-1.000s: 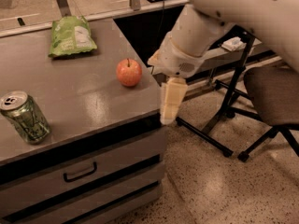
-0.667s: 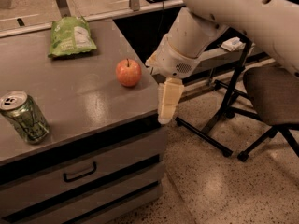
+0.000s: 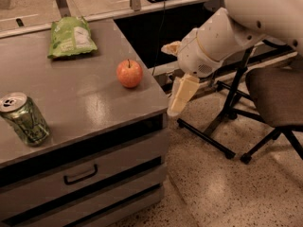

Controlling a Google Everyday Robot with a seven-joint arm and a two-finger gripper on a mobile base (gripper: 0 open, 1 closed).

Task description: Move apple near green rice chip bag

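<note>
The apple [image 3: 129, 73], red-orange with a short dark stem, sits on the grey table [image 3: 94, 103] near its right edge. The green rice chip bag [image 3: 71, 36] lies flat at the back of the table, behind and to the left of the apple, well apart from it. My gripper [image 3: 168, 79] hangs off the table's right edge, just right of the apple and about level with it. Its cream fingers are spread apart and hold nothing. One finger [image 3: 171, 47] points left; the other [image 3: 182, 96] hangs down past the table edge.
A green drink can [image 3: 23, 118] stands at the table's front left. Drawers with a dark handle [image 3: 80, 175] sit under the tabletop. A chair [image 3: 279, 93] with dark legs stands on the speckled floor to the right. A dark opening lies behind the table.
The gripper has shifted slightly right and turned, so the finger pointing left above the hanging one now sits higher. The apple, bag and can have not moved.
</note>
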